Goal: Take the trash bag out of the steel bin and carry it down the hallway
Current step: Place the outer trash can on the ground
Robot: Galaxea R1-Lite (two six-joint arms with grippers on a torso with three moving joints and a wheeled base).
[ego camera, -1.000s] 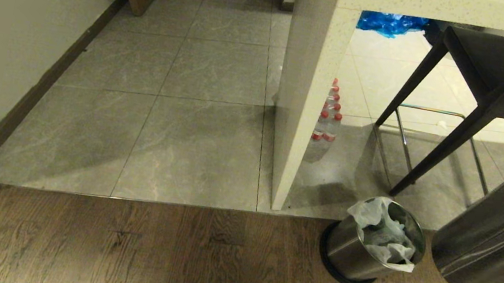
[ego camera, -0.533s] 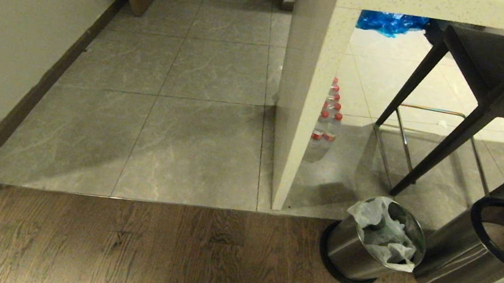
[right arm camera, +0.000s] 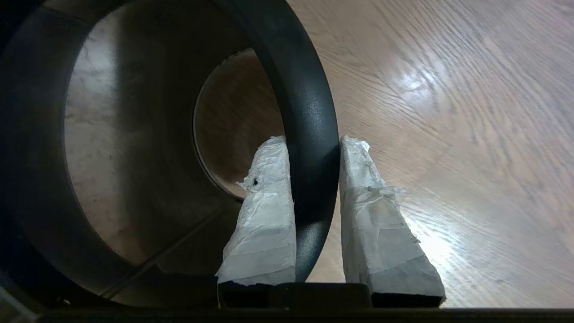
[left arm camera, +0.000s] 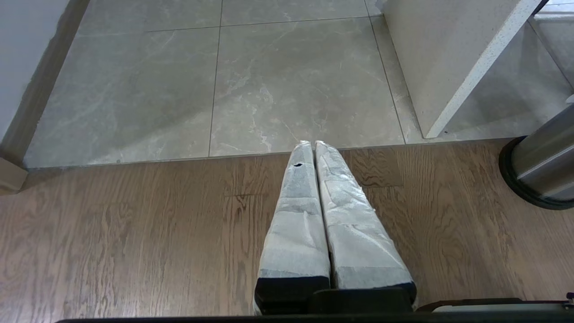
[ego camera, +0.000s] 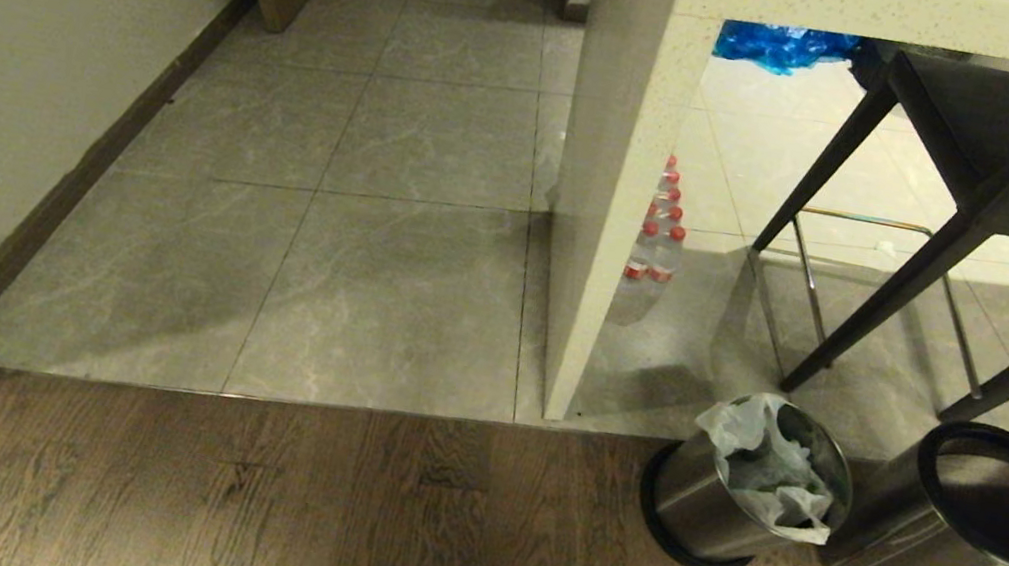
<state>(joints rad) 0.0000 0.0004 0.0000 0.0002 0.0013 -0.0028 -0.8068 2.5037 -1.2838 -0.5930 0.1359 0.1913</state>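
I am gripping the tall brushed-steel outer shell (ego camera: 916, 561) of the bin by its black top ring (right arm camera: 309, 112), at the right edge of the head view. My right claw (right arm camera: 311, 143) is pinching that ring, one white-wrapped finger (right arm camera: 264, 197) inside the shell and the other outside, so it is only narrowly parted and clamped on the rim. The wood-plank floor (ego camera: 227, 502) is showing through the shell's open far end.

The thin translucent white trash bag (ego camera: 770, 462) is sitting crumpled in the small round steel inner bin (ego camera: 703, 502), which is standing on the wood floor just beside the shell, near the foot of a pale stone pillar (ego camera: 608, 239). The grey-tiled hallway (ego camera: 393, 286) is stretching away beyond it.

To do this step well, I judge I should be resting the shell flat and clear of the inner bin before letting go, so that it is neither tipping nor blocking the bag's loose edges.

My left claw (left arm camera: 312, 143) is parked over the wood floor, pressed closed and empty.
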